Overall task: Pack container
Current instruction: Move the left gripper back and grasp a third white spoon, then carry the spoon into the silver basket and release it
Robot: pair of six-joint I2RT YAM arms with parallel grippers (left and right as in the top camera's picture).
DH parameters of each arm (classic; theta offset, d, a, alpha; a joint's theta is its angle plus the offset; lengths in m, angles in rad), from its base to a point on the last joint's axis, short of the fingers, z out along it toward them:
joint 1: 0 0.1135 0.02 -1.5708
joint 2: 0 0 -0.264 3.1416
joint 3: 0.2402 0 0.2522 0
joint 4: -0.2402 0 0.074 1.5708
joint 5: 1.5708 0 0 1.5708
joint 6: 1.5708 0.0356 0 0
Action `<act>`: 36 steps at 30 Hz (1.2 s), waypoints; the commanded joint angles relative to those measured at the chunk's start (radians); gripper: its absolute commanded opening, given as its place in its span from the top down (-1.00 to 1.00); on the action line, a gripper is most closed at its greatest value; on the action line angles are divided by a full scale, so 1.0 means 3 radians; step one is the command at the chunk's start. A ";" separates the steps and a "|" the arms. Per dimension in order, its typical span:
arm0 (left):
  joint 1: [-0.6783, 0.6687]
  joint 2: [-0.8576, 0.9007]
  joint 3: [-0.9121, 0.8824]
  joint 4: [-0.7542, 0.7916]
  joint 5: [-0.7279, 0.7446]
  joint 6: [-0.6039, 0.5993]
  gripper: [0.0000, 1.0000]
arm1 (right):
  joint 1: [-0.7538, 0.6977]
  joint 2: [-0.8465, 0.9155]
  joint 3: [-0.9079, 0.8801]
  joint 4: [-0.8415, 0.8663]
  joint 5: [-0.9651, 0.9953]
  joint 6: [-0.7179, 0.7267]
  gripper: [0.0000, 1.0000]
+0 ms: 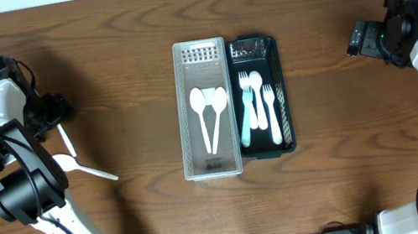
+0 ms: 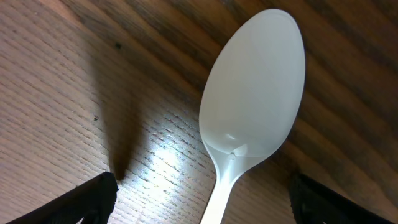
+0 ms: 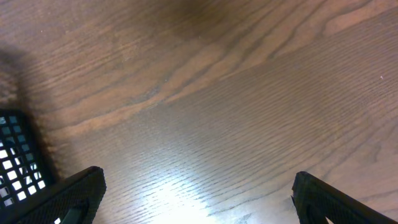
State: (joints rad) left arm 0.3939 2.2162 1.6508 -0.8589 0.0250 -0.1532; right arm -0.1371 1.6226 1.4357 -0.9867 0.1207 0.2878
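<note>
The white plastic spoon (image 2: 255, 93) lies flat on the wooden counter (image 1: 150, 220) near its left edge, well apart from the two trays at the middle. In the left wrist view its bowl faces up and its handle runs back between the fingers of the left gripper (image 2: 205, 202). The jaws stand wide apart on either side of the handle, with nothing clamped. In the overhead view two thin white shafts meet near the bowl, and which one belongs to this spoon cannot be told.

The spoon is likely very light, thin and somewhat springy, and its glossy surface may slip. The narrow, stiff handle just behind the bowl looks the best place to pinch. The rounded bowl would probably squirt out of the pads.

The clear perforated plastic tray (image 1: 185, 112) already holds two white spoons (image 1: 209, 104), so it seems the destination. Touching its right side, the black mesh tray (image 1: 283, 96) holds white forks (image 1: 256, 92).

The right gripper (image 3: 199, 196) hangs with its jaws apart and empty over bare wood near the right edge.
</note>
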 commanded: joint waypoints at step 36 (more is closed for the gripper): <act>-0.1391 -0.1611 0.0271 -0.0876 -0.0020 -0.0366 0.88 | 0.0000 0.0018 -0.0013 -0.0053 0.0011 0.0046 -0.99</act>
State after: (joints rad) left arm 0.0551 1.7782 1.7290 -1.0962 0.0196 -0.1867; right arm -0.1371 1.6226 1.4357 -1.0019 0.1207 0.2878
